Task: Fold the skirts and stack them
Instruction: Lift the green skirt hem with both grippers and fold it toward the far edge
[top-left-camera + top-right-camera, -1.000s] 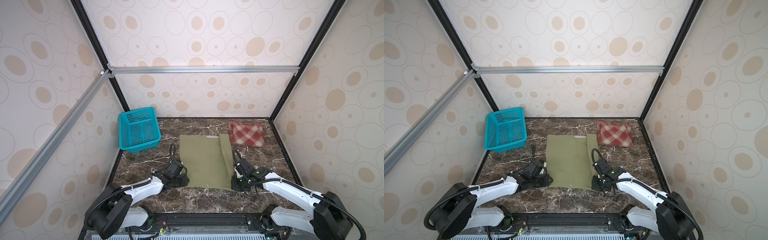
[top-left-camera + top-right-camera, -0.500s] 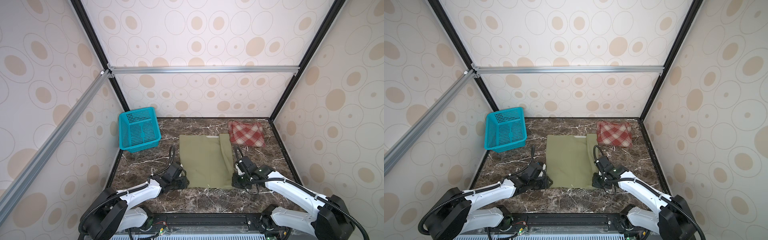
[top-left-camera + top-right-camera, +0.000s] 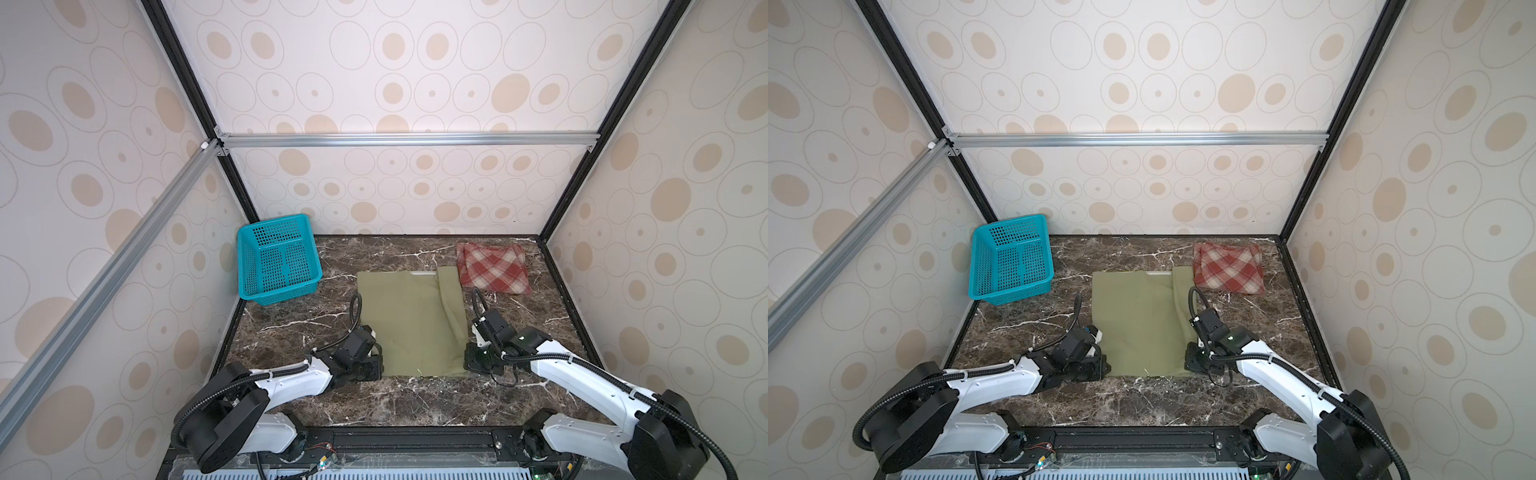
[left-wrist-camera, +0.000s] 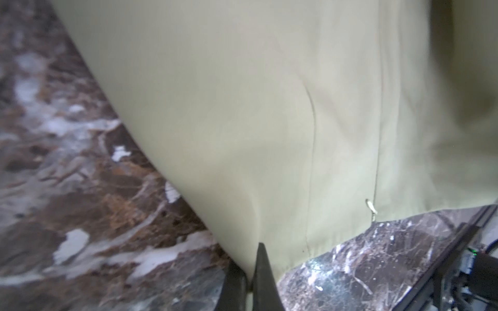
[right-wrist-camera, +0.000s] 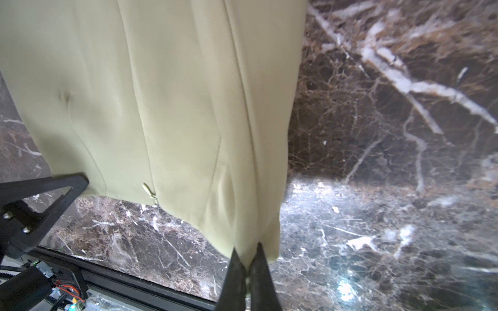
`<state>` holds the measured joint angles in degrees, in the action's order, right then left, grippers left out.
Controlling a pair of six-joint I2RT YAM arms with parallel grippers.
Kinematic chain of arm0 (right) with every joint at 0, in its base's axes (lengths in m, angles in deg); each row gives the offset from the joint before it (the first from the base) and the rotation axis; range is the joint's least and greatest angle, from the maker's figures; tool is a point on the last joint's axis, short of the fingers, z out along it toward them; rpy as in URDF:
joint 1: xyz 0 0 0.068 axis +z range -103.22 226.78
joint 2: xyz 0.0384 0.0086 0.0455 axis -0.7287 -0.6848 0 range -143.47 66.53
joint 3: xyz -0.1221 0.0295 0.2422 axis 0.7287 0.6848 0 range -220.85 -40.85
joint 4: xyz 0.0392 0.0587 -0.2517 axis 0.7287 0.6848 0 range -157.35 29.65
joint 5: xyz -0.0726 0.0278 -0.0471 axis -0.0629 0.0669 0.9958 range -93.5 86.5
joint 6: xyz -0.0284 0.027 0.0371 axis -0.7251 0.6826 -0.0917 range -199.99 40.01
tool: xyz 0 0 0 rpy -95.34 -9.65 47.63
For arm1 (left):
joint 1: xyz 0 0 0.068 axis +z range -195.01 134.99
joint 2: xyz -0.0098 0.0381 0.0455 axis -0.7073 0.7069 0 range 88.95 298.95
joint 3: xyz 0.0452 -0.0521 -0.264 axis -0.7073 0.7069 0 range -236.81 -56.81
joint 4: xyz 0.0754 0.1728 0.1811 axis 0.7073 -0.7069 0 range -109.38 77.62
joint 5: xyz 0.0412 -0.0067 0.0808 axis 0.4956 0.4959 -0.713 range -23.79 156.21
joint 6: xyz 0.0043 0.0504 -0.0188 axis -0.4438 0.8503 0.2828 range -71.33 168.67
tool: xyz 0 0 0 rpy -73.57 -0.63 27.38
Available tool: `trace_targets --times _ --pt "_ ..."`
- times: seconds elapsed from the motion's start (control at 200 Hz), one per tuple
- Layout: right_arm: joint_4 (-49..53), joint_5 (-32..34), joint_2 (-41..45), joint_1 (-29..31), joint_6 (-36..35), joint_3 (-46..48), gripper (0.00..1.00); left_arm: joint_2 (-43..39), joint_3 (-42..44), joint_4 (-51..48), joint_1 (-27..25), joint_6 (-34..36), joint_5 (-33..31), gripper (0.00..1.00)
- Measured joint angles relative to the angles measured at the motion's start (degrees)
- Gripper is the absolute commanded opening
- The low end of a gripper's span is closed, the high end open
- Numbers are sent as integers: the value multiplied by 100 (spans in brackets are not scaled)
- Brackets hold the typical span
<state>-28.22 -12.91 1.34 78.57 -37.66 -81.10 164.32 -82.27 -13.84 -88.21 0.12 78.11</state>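
The olive-green skirt (image 3: 413, 320) (image 3: 1138, 322) lies flat mid-table, its right side folded over in a long strip. My left gripper (image 3: 379, 368) (image 3: 1104, 368) (image 4: 249, 265) is shut on the near left corner of the olive-green skirt (image 4: 242, 121). My right gripper (image 3: 469, 365) (image 3: 1188, 362) (image 5: 248, 257) is shut on the near right corner of that skirt (image 5: 167, 94), the cloth pinched between the dark fingers. The red-and-cream plaid skirt (image 3: 492, 268) (image 3: 1228, 268) lies folded at the far right, apart from both grippers.
A teal perforated basket (image 3: 277, 259) (image 3: 1009, 259) leans at the far left against the wall. The dark marble table (image 3: 399, 399) is boxed in by patterned walls and black frame posts. A black rail (image 3: 415, 436) runs along the near edge.
My left gripper has slid to the skirt's near left corner and closed on it. The right gripper has stayed shut on the near right corner.
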Motion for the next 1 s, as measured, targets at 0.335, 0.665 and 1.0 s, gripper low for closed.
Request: trace_targets --times 0.335,0.665,1.0 --pt "-232 -487 -706 -798 -525 -2181 0 -232 -2605 -2376 796 824 -1342 0" --pt "-861 -1333 -1626 -984 -769 -4282 0 -299 -5617 -3119 1939 2116 -2055 0" --pt "-1080 -1958 -3648 -1480 -837 -6443 0 1270 -6835 -2944 2557 2833 -1871 0"
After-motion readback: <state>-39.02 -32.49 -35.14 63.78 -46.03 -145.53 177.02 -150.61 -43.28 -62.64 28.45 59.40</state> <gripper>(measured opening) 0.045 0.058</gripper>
